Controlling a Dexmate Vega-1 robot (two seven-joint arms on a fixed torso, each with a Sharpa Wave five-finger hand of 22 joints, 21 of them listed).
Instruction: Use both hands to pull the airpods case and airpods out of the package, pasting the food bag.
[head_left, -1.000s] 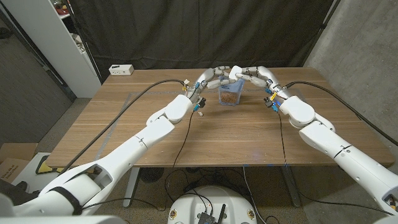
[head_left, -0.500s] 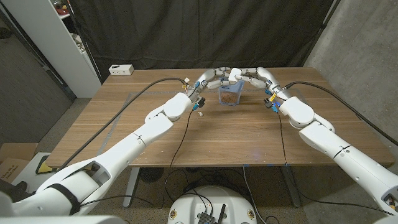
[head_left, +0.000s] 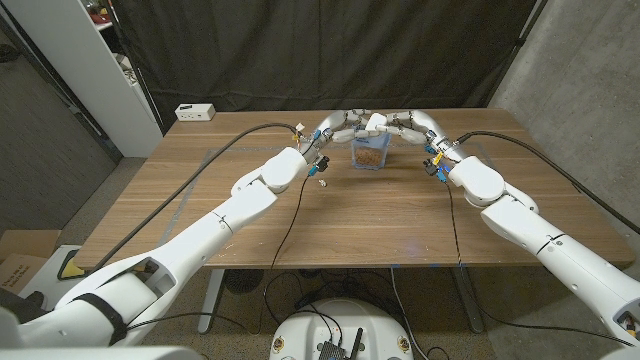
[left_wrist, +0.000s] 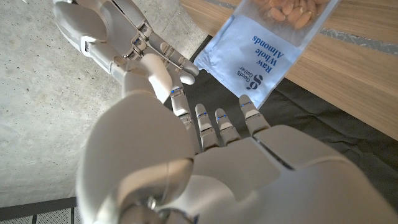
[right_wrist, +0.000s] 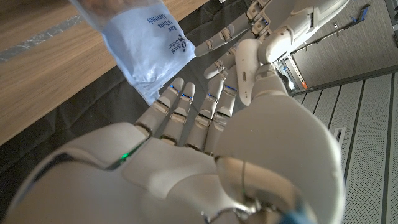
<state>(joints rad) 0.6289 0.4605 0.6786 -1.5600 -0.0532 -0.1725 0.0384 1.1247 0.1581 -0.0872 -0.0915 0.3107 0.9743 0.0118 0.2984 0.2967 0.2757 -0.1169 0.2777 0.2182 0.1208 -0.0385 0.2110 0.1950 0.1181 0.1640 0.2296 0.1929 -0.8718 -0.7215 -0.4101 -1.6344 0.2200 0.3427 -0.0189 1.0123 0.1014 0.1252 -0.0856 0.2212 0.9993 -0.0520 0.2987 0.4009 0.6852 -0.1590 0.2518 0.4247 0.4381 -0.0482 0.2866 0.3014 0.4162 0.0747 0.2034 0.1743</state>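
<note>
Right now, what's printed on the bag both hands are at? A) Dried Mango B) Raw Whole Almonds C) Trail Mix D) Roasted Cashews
B: the left wrist view shows the label "Raw Whole Almonds" on the blue-and-clear bag, with almond-like nuts visible through its clear part.

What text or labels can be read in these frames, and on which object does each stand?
"Raw Whole Almonds": printed on the blue top of the food bag, clear in the left wrist view.
"Good & Gather": small brand print beside it on the same bag; this reading is uncertain.
White box at the table's far left corner: any marking is too small to read.
</note>
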